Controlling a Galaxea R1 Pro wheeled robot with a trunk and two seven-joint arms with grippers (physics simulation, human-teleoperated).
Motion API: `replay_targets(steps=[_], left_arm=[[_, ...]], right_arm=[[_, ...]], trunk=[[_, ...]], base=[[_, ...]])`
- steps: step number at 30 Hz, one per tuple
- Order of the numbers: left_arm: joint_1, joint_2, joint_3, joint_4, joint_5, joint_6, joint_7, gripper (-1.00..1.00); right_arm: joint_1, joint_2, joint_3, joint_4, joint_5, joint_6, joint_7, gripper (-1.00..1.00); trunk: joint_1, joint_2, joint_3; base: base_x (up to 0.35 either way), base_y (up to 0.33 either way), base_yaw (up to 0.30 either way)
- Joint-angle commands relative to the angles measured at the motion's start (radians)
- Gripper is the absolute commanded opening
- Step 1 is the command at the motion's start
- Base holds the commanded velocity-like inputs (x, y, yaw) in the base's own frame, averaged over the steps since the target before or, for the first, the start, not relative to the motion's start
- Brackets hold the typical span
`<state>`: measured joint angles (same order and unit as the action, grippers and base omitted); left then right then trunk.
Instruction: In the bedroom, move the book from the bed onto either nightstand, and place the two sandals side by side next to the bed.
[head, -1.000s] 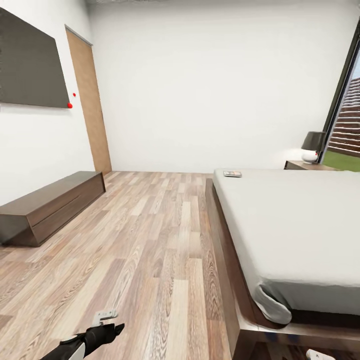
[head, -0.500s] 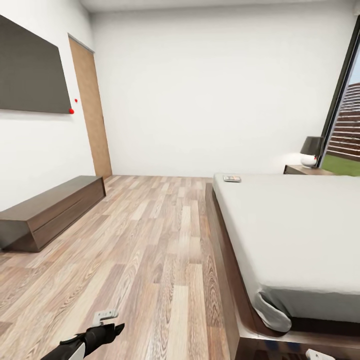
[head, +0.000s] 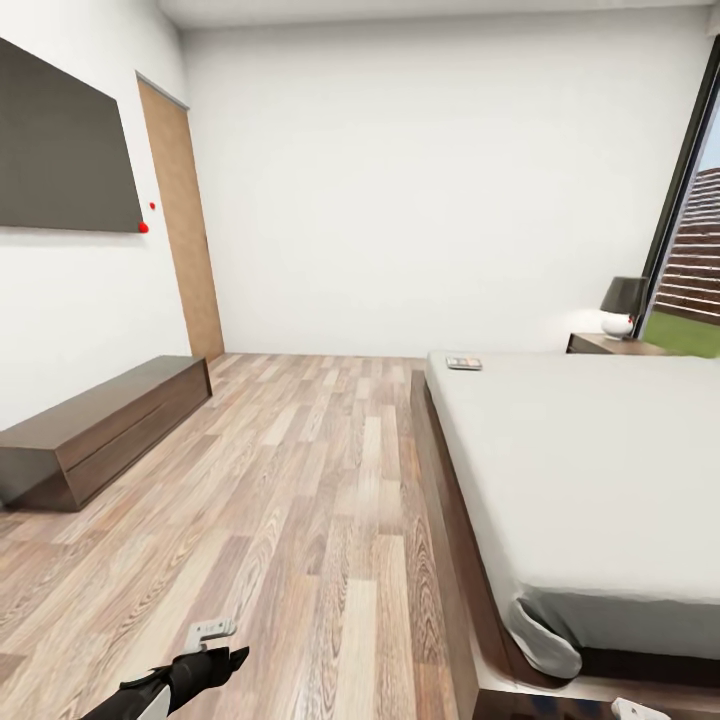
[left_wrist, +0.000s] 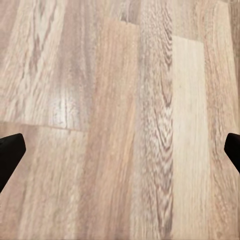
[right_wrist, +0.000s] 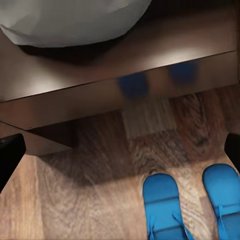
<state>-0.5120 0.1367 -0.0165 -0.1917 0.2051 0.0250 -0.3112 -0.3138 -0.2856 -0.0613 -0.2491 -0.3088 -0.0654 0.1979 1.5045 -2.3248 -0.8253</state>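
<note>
- The book (head: 464, 362) lies flat at the far corner of the bed (head: 590, 470), well apart from both arms; it has yet to reach the nightstand (head: 612, 344) with the lamp (head: 624, 303) beyond.
- The two sandals (right_wrist: 162, 205) sit side by side on the floor (head: 290, 500), just beside the bed frame, probably already placed.
- The left pincer (left_wrist: 120, 150) hangs spread wide over bare planks, holding nothing.
- The right pincer (right_wrist: 120, 150) is likewise open and empty above the sandals.

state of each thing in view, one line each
book: lying flat on the bed's far corner, not yet moved
bed: mattress bare apart from the book
sandals: side by side on the floor beside the bed frame
nightstand: lamp standing on it, no book
lamp: upright
door: closed
left tool: open, empty, over bare floor
right tool: open, empty, above the sandals
</note>
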Motion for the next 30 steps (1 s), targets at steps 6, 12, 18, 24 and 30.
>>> replay_targets(steps=[6,12,18,24,30], left_arm=[[0.000,0.000,-0.002,0.000,0.009,0.003,-0.003,1.00],[0.001,-0.001,-0.002,0.033,0.009,0.002,-0.003,1.00],[0.008,-0.002,-0.001,0.159,0.009,-0.114,0.002,1.00],[0.080,-0.003,-0.001,0.173,0.008,-0.158,0.047,1.00],[0.100,-0.003,-0.001,0.173,0.007,-0.165,0.060,1.00]], right_arm=[[-0.001,0.000,-0.008,0.007,-0.004,-0.001,0.006,1.00],[-0.001,0.010,-0.008,0.049,0.000,-0.002,0.004,1.00],[-0.001,0.015,-0.006,0.234,0.002,-0.002,0.003,1.00],[-0.001,0.016,-0.006,0.265,-0.001,-0.002,0.003,1.00],[-0.001,0.016,-0.006,0.267,-0.002,-0.002,0.003,1.00]], trunk=[[-0.023,0.042,0.018],[-0.046,0.084,0.037],[-0.069,0.126,0.055],[-0.092,0.168,0.074],[-0.115,0.210,0.093]], base=[[0.000,0.000,0.000],[0.000,0.000,0.000],[0.000,0.000,0.000],[0.000,0.000,0.000],[0.000,0.000,0.000]])
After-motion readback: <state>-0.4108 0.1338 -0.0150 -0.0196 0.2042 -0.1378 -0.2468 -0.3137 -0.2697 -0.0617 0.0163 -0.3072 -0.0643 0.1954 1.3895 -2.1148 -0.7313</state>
